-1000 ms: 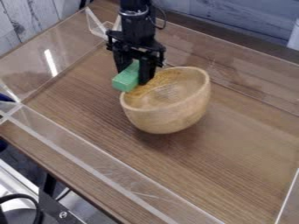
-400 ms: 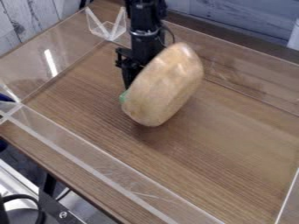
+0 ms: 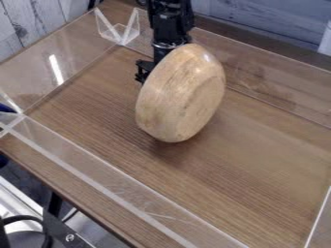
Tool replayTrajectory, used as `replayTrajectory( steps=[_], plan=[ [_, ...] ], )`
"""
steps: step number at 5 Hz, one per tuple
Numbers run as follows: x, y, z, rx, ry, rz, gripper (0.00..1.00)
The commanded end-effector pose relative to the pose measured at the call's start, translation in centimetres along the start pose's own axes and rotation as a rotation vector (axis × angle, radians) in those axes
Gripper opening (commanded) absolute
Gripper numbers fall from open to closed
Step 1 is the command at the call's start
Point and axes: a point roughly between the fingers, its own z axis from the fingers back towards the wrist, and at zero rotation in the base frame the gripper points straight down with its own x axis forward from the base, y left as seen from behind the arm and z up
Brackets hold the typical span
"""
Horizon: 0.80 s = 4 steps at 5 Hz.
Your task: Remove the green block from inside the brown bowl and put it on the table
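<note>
Block is nowhere that we can see: the bowl (image 3: 180,93) hides whatever lies behind it, so we cannot tell where the green piece sits. Nearest to us runs the clear acrylic wall (image 3: 155,199) along the front edge of the bench (image 3: 91,111), with a second clear wall (image 3: 45,48) on the left. Beyond it the wood-grain surface lies bare up to the bowl. The bowl is tipped up on its edge, rounded underside turned toward us, its lower rim touching the bench and its opening facing away. That tan underside blocks our sight of the bowl's inside. Just behind the bowl's upper left edge the black arm comes straight down, and the pincer (image 3: 149,70) is mostly covered by the bowl; only a dark bit of it shows at the rim. Its fingers are pressed together, though we cannot see on what. Farther back stand a clear angled bracket (image 3: 119,29) and a pale plank wall (image 3: 33,19).
</note>
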Motion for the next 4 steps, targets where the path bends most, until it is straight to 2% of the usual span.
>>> replayTrajectory(
  steps=[1,4],
  plan=[
    [0.4,-0.8,-0.2,0.009,-0.008,-0.03,0.0],
    [0.5,-3.6,-0.8,0.002,0.022,-0.089,0.0]
  ],
)
